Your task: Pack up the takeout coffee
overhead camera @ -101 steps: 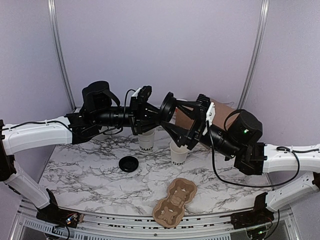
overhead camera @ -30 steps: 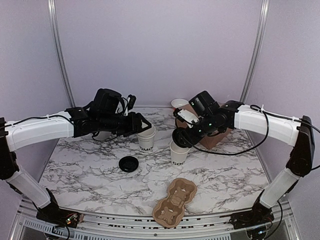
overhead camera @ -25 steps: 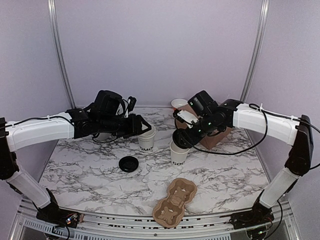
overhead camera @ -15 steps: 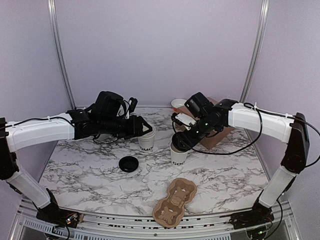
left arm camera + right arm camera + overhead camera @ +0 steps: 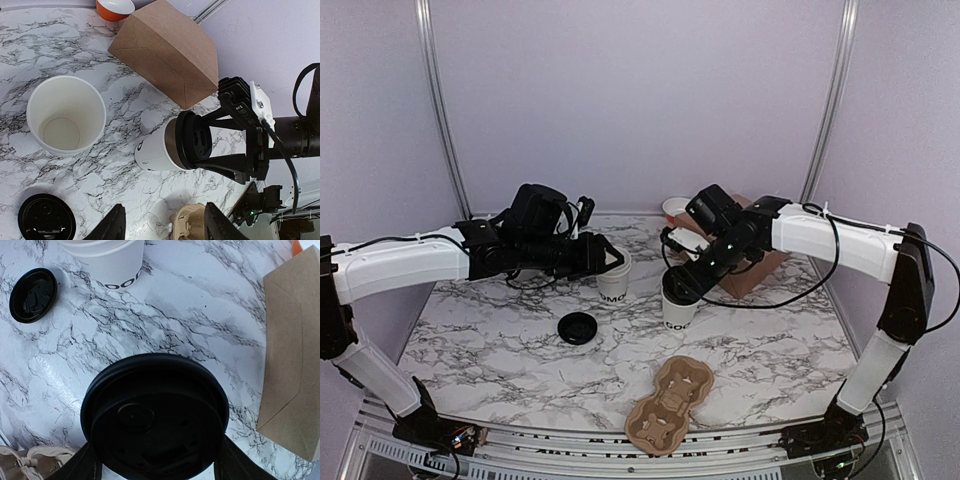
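While pinching the black lid [image 5: 155, 415] by its rim between the jaws of the right gripper [image 5: 682, 284], holding it right at the mouth of the takeout coffee [image 5: 677, 315]. Standing that cup upright near the middle of the table [image 5: 500, 350], long axis vertical, directly beneath those jaws. Not managing to tell whether the lid is seated all the way round.

Hovering the left gripper [image 5: 612, 258] at 10 o'clock of the coffee, jaws spread and pinching nothing, just above a second, open cup [image 5: 65, 115]. Judging the right arm the nearer by far.

Noting a loose lid [image 5: 578, 327] at 8 o'clock, the cardboard carrier [image 5: 670, 405] at 6 o'clock by the near edge, the brown bag [image 5: 167, 50] at 2 o'clock. Probably needing a straight downward press before any lift toward 6 o'clock.
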Robot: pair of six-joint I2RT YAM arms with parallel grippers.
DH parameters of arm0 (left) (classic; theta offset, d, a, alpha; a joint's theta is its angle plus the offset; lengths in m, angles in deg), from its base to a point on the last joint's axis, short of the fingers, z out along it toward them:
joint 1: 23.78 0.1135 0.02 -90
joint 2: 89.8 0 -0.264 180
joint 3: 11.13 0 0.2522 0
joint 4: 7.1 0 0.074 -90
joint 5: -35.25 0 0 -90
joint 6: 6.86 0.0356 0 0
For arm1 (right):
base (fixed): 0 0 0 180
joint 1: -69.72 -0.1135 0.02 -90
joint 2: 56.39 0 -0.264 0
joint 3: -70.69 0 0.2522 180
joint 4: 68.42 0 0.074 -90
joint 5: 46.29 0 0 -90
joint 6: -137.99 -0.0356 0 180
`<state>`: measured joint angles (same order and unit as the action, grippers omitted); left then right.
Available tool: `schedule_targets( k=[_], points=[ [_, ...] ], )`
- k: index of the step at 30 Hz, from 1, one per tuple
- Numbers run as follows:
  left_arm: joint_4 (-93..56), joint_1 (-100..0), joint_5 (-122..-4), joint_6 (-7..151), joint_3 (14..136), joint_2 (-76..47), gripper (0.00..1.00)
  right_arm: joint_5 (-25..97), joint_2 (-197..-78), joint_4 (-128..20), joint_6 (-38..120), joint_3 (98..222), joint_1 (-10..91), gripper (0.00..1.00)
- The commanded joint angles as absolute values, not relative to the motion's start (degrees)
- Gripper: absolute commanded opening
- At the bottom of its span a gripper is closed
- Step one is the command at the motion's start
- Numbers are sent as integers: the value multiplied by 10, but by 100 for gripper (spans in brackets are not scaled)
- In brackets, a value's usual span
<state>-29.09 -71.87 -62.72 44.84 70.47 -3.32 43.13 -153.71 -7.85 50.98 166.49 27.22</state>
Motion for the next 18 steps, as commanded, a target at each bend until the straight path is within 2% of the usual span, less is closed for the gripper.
schedule_targets(
  k=[1,18],
  points=[
    [-292,-722,-623,452,699,-39,54,427,-1544,-69,510,1709,276,67],
    [-285,-722,-629,451,697,-33,54,436,-1538,-20,508,1720,276,66]
  ],
)
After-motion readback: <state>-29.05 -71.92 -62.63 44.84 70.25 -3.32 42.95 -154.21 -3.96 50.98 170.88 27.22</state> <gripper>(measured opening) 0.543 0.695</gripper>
